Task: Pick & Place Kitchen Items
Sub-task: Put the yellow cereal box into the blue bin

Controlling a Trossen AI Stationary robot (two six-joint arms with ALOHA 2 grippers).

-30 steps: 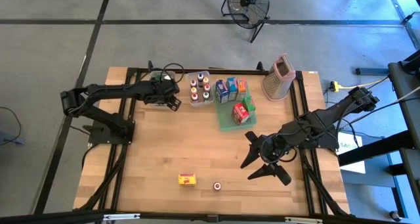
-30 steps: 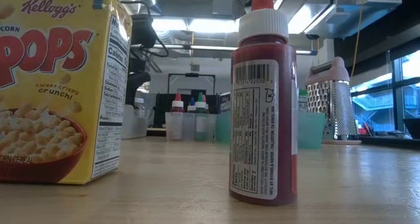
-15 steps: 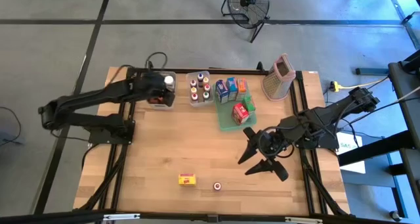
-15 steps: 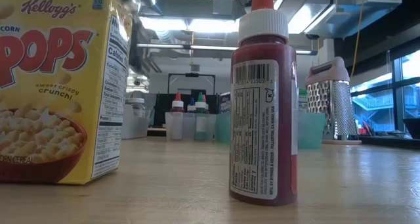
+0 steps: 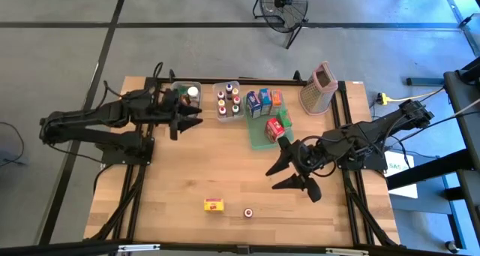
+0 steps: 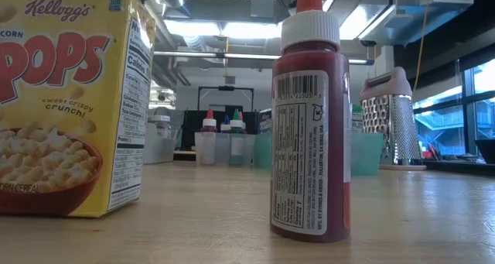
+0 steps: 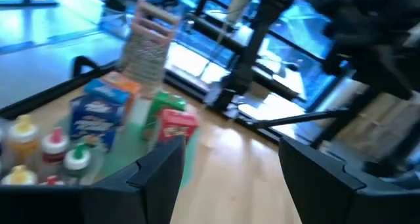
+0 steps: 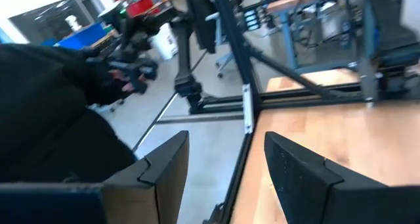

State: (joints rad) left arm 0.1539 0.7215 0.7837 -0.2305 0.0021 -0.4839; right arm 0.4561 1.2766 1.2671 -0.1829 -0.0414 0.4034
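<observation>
High view first: I see the left end effector (image 5: 190, 118) hovering just beside the small clear plastic bin (image 5: 185, 95) near the far edge of the wooden desk (image 5: 187, 173), its fingers spread wide and holding nothing. That bin holds a small white-capped jar (image 5: 193, 91). Next along the far edge sits a second clear bin of tiny spice jars with coloured caps (image 5: 228, 101), then the flat green tray (image 5: 259, 137) carrying small blue, orange and red cartons (image 5: 264, 100). The tall pinkish-grey box grater (image 5: 317, 88) stands toward the far right corner.

My right end effector (image 5: 287, 170) hangs over the middle-right of the desk, near the green tray, fingers wide apart and empty.

Near the front edge, the small yellow cereal carton (image 5: 214, 205) lies well apart from both arms, with the little dark-red bottle with a white and red cap (image 5: 247, 212) just beside it.
</observation>
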